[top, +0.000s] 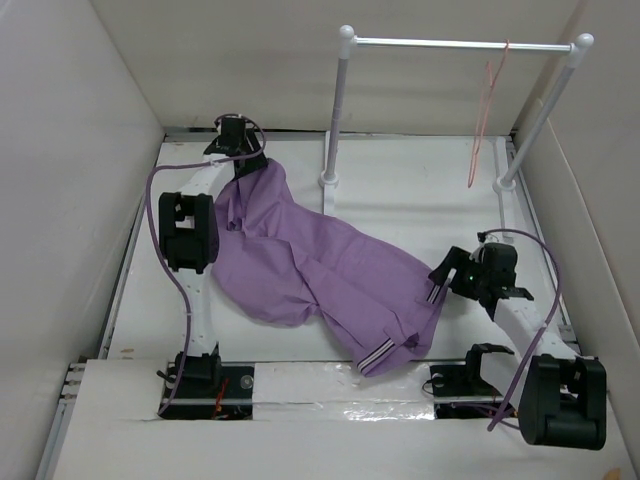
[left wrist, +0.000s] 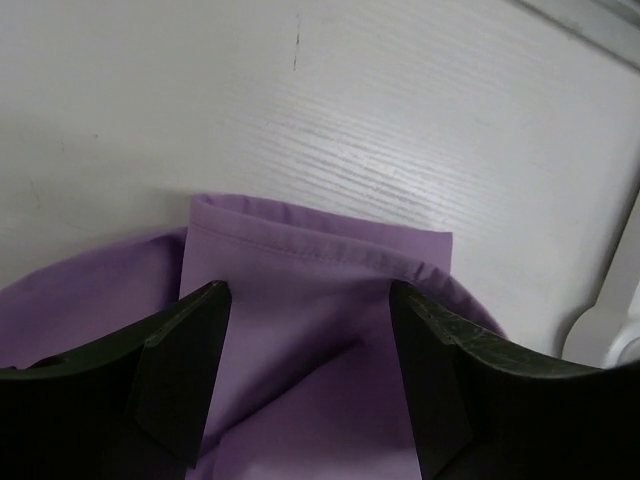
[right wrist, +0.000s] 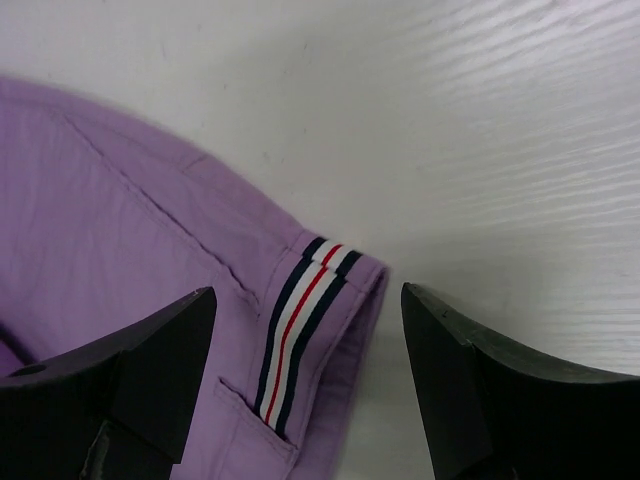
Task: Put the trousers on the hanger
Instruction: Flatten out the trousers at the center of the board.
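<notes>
The purple trousers [top: 320,265] lie crumpled across the white table, from the far left down to the near middle. Over the hem of a leg [left wrist: 320,250] my left gripper [top: 246,158] [left wrist: 308,300] stands open, cloth showing between its fingers, none of it pinched. At the waistband corner with its dark, white and red stripes [right wrist: 300,320], my right gripper [top: 445,273] [right wrist: 308,300] is open too, straddling the cloth's edge [right wrist: 130,230]. The thin pink hanger [top: 488,100] hangs from the rack's bar at the far right, well away from both grippers.
The rack has two white posts [top: 335,110] [top: 545,110] and a silver crossbar [top: 440,43] at the back of the table [top: 420,190]. White walls close in the left, back and right sides. The arm bases sit at the near edge.
</notes>
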